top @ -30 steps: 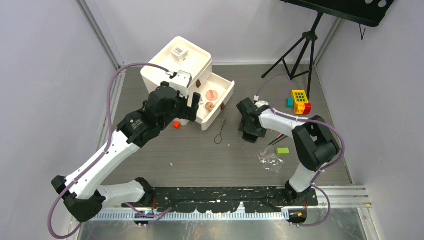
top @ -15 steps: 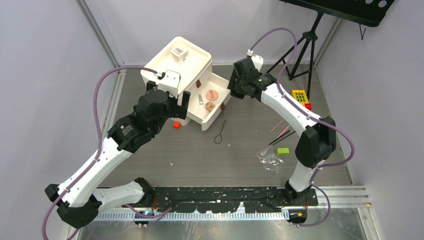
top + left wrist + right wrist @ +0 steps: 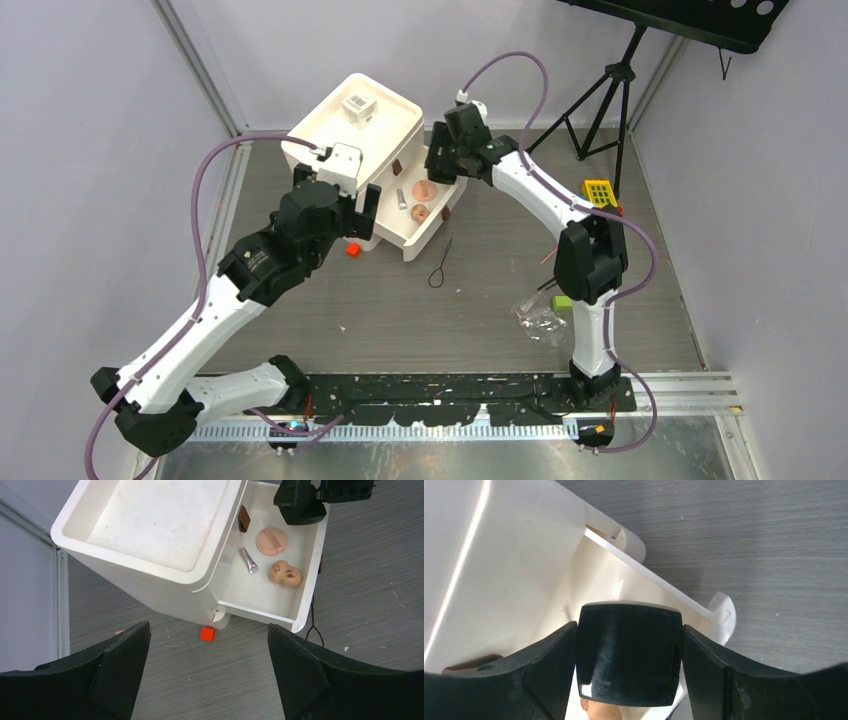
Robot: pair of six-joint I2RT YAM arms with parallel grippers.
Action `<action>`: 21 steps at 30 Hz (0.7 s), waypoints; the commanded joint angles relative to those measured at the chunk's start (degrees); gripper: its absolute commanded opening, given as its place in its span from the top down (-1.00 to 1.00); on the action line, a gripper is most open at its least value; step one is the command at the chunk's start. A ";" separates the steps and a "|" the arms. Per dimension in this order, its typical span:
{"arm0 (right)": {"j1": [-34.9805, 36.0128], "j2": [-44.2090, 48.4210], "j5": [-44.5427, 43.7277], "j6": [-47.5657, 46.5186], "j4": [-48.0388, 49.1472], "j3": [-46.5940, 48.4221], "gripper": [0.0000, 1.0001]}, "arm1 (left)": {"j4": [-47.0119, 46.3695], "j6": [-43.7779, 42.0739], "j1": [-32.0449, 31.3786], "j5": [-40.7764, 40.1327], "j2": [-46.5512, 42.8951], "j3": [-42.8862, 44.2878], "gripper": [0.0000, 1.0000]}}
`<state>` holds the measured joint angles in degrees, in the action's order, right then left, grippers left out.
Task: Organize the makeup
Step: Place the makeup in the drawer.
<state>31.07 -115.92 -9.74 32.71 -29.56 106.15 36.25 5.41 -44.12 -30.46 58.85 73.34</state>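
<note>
Grey worktop (image 3: 400, 310): right end effector (image 3: 629, 632) gripped black compact (image 3: 629, 665) over white drawer (image 3: 257, 614); left end effector (image 3: 207, 652) gaped wide; barcoded box (image 3: 359, 105) atop cabinet (image 3: 395, 128), label text unreadable.

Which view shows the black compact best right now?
Right wrist: the black compact shows large at the lower middle, clamped in the right end effector over the open drawer. Left wrist shows only a dark shape at its top edge; the top view hides it under the arm.
</note>
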 commanded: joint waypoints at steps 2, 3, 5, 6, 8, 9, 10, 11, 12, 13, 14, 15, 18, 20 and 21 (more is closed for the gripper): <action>0.50 -0.46 3.49 -7.84 6.27 4.67 -0.10 | -2.29 -0.75 0.35 -1.36 -1.38 -0.20 -0.78; 0.64 -0.69 3.53 -8.84 6.68 4.72 -0.10 | -2.32 -0.75 0.35 -1.36 -1.34 -0.28 -0.78; 0.61 -1.32 3.64 -10.65 6.78 5.17 -0.10 | -2.32 -0.75 0.37 -1.36 -1.37 -0.26 -0.78; 0.65 -1.54 4.10 -11.96 6.89 5.27 -0.10 | -2.28 -0.80 0.42 -1.36 -1.37 -0.28 -0.78; 0.66 -1.76 5.26 -15.31 7.52 4.94 -0.10 | -2.32 -0.84 0.44 -1.36 -1.37 -0.37 -0.79; 0.64 -1.91 5.85 -17.13 8.03 4.62 -0.11 | -2.37 -0.84 0.39 -1.29 -1.37 -0.39 -0.79; 0.66 -2.05 6.54 -19.42 8.37 4.44 -0.12 | -2.33 -0.84 0.43 -1.27 -1.37 -0.39 -0.79; 0.66 -2.35 7.24 -21.49 8.42 4.42 -0.15 | -2.28 -0.92 0.44 -1.27 -1.29 -0.39 -0.79; 0.66 -2.54 8.27 -23.89 8.57 4.42 -0.16 | -2.32 -0.93 0.44 -1.27 -1.28 -0.39 -0.79; 0.66 -2.68 8.84 -26.40 8.55 4.37 -0.18 | -2.28 -0.93 0.44 -1.22 -1.28 -0.39 -0.79; 0.66 -2.79 10.47 -28.80 8.63 4.21 -0.19 | -2.40 -0.95 0.43 -1.23 -1.28 -0.39 -0.79; 0.61 -2.80 11.10 -30.92 9.02 3.93 -0.20 | -2.40 -1.01 0.44 -1.23 -1.29 -0.39 -0.79; 0.56 -2.84 12.83 -37.45 10.20 3.39 -0.23 | -2.43 -1.09 0.44 -1.25 -1.19 -0.48 -0.79; 0.61 -2.98 14.24 -40.55 10.74 3.36 -0.24 | -2.40 -1.10 0.44 -1.27 -1.11 -0.47 -0.79; 0.55 -3.07 14.75 -41.86 10.96 3.36 -0.24 | -2.41 -1.18 0.44 -1.34 -1.14 -0.48 -0.79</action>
<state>31.40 -119.68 1.10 1.17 -23.64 108.62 36.23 5.26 -43.97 -30.63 58.61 72.93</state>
